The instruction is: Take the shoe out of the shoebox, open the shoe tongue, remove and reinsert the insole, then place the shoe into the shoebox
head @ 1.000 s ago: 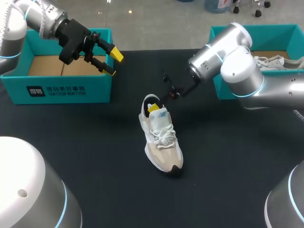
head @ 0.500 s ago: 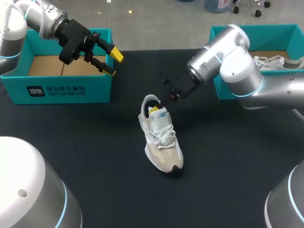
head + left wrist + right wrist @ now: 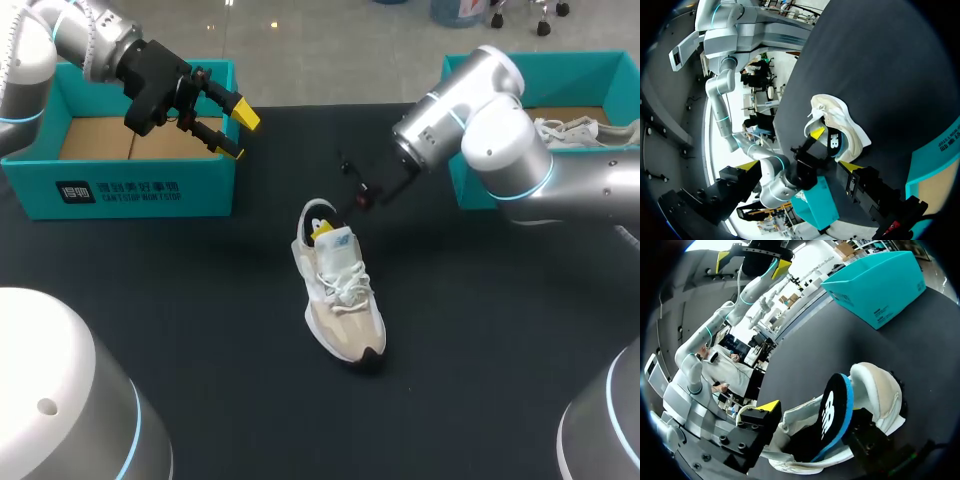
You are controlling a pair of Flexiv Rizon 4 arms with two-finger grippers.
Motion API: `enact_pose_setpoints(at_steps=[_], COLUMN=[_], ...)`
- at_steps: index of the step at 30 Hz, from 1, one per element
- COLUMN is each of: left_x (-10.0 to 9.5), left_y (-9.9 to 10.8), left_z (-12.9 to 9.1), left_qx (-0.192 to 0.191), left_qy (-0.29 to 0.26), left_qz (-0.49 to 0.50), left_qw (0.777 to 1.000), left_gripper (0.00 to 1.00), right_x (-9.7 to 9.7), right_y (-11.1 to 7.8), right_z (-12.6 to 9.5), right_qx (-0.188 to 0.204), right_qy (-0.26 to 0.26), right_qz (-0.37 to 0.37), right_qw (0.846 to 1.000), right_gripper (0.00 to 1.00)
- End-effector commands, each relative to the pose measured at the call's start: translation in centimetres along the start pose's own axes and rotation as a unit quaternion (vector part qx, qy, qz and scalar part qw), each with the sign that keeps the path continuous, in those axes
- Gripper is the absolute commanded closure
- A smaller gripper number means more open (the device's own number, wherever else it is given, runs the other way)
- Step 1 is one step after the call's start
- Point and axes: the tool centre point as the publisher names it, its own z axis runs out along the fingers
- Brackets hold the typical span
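A beige and white shoe [image 3: 336, 292] lies on the black table, toe toward me. Its insole [image 3: 834, 412], black with a blue edge, stands raised. My right gripper [image 3: 326, 224] sits at the shoe's opening [image 3: 817, 421], open: one yellow-tipped finger [image 3: 768, 407] stands clear of the insole, while the other finger [image 3: 866, 436] is on the insole's far side. My left gripper [image 3: 226, 126] hangs wide open and empty over the near corner of the left shoebox [image 3: 130, 185]. The left wrist view shows the shoe [image 3: 840, 131] ahead of the left gripper [image 3: 799, 167].
A second teal shoebox [image 3: 598, 72] at the right holds another white shoe [image 3: 575, 130]. My right arm [image 3: 480, 120] spans the space between that box and the shoe. Bare black table lies in front of the shoe.
The right wrist has shifted slightly toward the far side, and its fingers have parted at the shoe's opening. The shoe and the left arm have not moved.
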Motion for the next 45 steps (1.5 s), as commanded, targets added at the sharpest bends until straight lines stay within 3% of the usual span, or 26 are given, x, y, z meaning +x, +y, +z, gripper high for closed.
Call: enact_pose_setpoints(at_steps=[1, 18, 26, 32, 45], left_x=[0.0, 0.0, 0.0, 0.0, 0.0], left_y=[0.0, 0.0, 0.0, 0.0, 0.0], left_z=[0.0, 0.0, 0.0, 0.0, 0.0], left_qx=[0.001, 0.001, 0.001, 0.001, 0.001], left_qy=[0.002, 0.002, 0.002, 0.002, 0.002], left_qz=[0.001, 0.001, 0.001, 0.001, 0.001], left_qw=[1.000, 1.000, 1.000, 1.000, 1.000], left_gripper=[0.00, 0.00, 0.00, 0.00, 0.00], right_x=[0.7, 0.6, 0.1, 0.2, 0.7], right_y=[0.2, 0.0, -0.1, 0.3, 1.7], right_z=[-0.2, -1.2, -1.2, -1.9, -2.4], right_qx=[0.005, 0.007, 0.003, -0.005, -0.007], right_qy=[-0.007, -0.024, -0.026, -0.042, -0.060], right_qz=[-0.002, 0.002, 0.007, 0.003, -0.012], right_qw=[1.000, 1.000, 1.000, 0.999, 0.998], right_gripper=[0.27, 0.13, 0.25, 0.13, 0.08])
